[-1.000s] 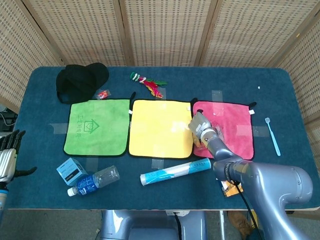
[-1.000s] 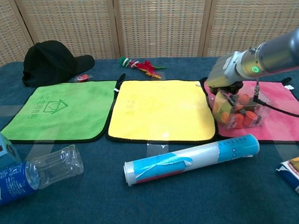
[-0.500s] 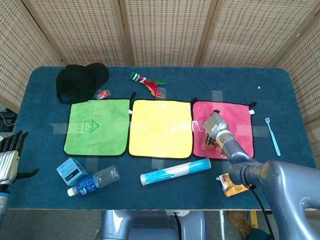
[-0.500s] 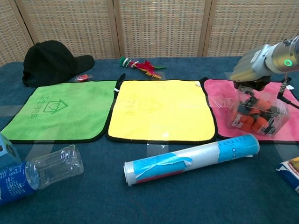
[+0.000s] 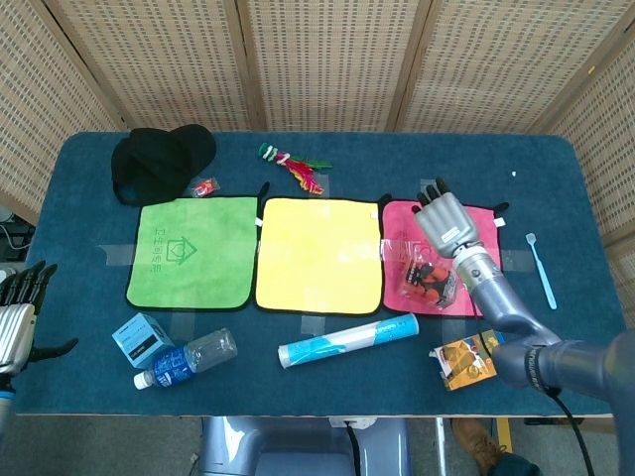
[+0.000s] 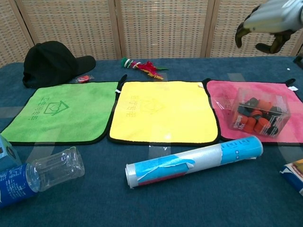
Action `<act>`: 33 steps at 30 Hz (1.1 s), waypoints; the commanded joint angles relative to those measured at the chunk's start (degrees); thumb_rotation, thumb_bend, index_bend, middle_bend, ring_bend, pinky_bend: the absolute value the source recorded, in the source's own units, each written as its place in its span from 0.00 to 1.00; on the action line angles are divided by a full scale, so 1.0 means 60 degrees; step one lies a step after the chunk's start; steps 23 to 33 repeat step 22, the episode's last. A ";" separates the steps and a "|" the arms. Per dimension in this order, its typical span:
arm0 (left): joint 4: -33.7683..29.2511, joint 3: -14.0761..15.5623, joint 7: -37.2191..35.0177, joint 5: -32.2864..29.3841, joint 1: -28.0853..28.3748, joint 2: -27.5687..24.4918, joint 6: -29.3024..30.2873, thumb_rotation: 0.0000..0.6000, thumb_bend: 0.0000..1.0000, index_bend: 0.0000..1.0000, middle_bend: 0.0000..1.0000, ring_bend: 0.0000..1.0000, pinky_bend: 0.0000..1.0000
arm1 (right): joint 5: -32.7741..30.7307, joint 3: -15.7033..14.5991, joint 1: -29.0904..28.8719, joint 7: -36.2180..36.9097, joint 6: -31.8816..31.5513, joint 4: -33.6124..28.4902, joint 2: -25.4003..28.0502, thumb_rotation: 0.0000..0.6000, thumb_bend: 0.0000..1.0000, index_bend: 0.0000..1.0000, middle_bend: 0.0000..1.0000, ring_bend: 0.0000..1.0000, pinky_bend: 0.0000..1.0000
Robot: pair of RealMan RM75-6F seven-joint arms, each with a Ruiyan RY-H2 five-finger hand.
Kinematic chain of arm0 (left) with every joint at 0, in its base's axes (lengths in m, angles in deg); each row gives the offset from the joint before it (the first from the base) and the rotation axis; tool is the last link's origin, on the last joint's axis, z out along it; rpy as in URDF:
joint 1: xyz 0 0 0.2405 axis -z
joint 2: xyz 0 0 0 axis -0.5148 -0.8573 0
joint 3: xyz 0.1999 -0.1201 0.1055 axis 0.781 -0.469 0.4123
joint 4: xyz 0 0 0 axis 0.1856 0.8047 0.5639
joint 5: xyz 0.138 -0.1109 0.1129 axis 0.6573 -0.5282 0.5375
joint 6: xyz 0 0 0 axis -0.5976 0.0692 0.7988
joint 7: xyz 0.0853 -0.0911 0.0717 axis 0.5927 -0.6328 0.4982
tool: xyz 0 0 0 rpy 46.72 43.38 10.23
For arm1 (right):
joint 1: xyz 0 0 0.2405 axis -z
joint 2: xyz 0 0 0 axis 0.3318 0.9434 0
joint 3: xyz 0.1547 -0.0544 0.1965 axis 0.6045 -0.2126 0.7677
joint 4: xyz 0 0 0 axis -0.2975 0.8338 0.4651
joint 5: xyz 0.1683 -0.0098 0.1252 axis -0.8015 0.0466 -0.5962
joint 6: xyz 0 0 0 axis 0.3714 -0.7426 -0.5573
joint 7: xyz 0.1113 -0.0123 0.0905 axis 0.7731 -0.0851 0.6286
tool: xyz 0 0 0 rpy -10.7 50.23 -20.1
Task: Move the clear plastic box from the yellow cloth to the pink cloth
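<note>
Clear plastic box of orange pieces (image 6: 259, 117) set on square pink cloth (image 6: 224, 94), off yellow cloth (image 6: 163, 111); right hand (image 6: 266, 20) raised above, empty, fingers apart.

Bright, even, diffuse lighting in both views, with only faint soft shadows. Focus is sharp and colours are vivid. Straight edges bow slightly toward the corners.

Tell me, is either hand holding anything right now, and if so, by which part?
Nothing is held. The right hand is raised, open, above the clear plastic box, which sits on the pink cloth. The left hand is empty too.
</note>
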 commanded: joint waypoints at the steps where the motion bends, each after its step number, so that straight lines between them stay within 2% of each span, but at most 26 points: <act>1: 0.0057 0.0058 -0.0156 0.0234 -0.0047 -0.0029 0.0085 1.00 0.00 0.00 0.00 0.00 0.00 | 0.1407 0.0443 0.1254 0.1222 -0.1618 -0.0918 0.1136 1.00 0.14 0.02 0.00 0.00 0.00; 2: 0.0105 0.0103 -0.0272 0.0434 -0.0076 -0.0034 0.0154 1.00 0.00 0.00 0.00 0.00 0.00 | 0.1858 0.0452 0.1877 0.1806 -0.2469 -0.1297 0.1536 1.00 0.08 0.00 0.00 0.00 0.00; 3: 0.0153 0.0129 -0.0352 0.0549 -0.0097 -0.0033 0.0198 1.00 0.00 0.00 0.00 0.00 0.00 | 0.2218 0.0440 0.2209 0.2076 -0.2836 -0.1416 0.1686 1.00 0.03 0.00 0.00 0.00 0.00; 6: 0.0270 0.0195 -0.0642 0.0948 -0.0177 -0.0020 0.0407 1.00 0.00 0.00 0.00 0.00 0.00 | 0.2961 0.0479 0.3502 0.2917 -0.4201 -0.1571 0.1924 1.00 0.00 0.00 0.00 0.00 0.00; 9: 0.0325 0.0232 -0.0851 0.1204 -0.0239 -0.0017 0.0570 1.00 0.00 0.00 0.00 0.00 0.00 | 0.3267 0.0498 0.4302 0.3416 -0.4765 -0.1618 0.1924 1.00 0.00 0.00 0.00 0.00 0.00; 12: 0.0444 0.0305 -0.1105 0.1615 -0.0352 0.0001 0.0865 1.00 0.00 0.00 0.00 0.00 0.00 | 0.3774 0.0433 0.5506 0.4302 -0.5389 -0.1600 0.1879 1.00 0.00 0.00 0.00 0.00 0.00; 15: 0.0465 0.0426 -0.1230 0.1943 -0.0446 -0.0016 0.1031 1.00 0.00 0.00 0.00 0.00 0.00 | 0.4253 0.0298 0.6592 0.4865 -0.5909 -0.1294 0.1653 1.00 0.00 0.00 0.00 0.00 0.00; 19: 0.0466 0.0541 -0.1256 0.2245 -0.0530 -0.0034 0.1171 1.00 0.00 0.00 0.00 0.00 0.00 | 0.4716 0.0331 0.7582 0.5296 -0.6208 -0.0828 0.1310 1.00 0.00 0.00 0.00 0.00 0.00; 22: 0.0475 0.0606 -0.1269 0.2424 -0.0579 -0.0033 0.1256 1.00 0.00 0.00 0.00 0.00 0.00 | 0.4939 0.0488 0.8093 0.5481 -0.6265 -0.0497 0.1136 1.00 0.00 0.00 0.00 0.00 0.00; 33: 0.0475 0.0606 -0.1269 0.2424 -0.0579 -0.0033 0.1256 1.00 0.00 0.00 0.00 0.00 0.00 | 0.4939 0.0488 0.8093 0.5481 -0.6265 -0.0497 0.1136 1.00 0.00 0.00 0.00 0.00 0.00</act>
